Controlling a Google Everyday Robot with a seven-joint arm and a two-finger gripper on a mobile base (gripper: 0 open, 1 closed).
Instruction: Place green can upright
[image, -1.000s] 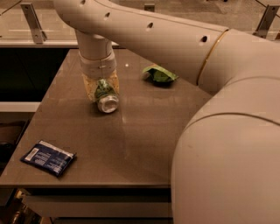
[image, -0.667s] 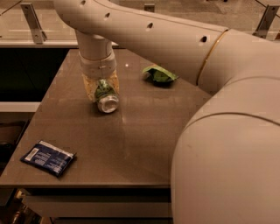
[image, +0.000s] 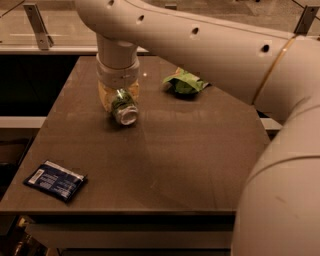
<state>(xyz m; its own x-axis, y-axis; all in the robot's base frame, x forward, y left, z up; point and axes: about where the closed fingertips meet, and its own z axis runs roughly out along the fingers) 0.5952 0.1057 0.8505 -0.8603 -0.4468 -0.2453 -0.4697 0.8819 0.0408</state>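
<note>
Locate the can (image: 125, 113) at the back left of the table (image: 200, 150), directly below the wrist; it sits inside the gripper (image: 119, 101), not beside it. The amber fingers (image: 105, 98) flank the green body on both sides and appear clenched on it; treat the can as grasped.

Note the long axis: it is tilted, not upright; the silver end faces the camera and points down toward the table, while the other end is hidden up between the fingers. You cannot tell whether the lower rim touches the surface or hangs just above it.

Note the arm (image: 200, 40): it reaches in from the right foreground, runs across the top of the view, and turns down into a vertical wrist over the can.

The coming move, by judgement, is a wrist rotation that brings the axis vertical before release; set the end flat, or the can may roll.

The bag (image: 185, 83) lies near, to the right; the packet (image: 55, 180) lies well apart at the front left.
</note>
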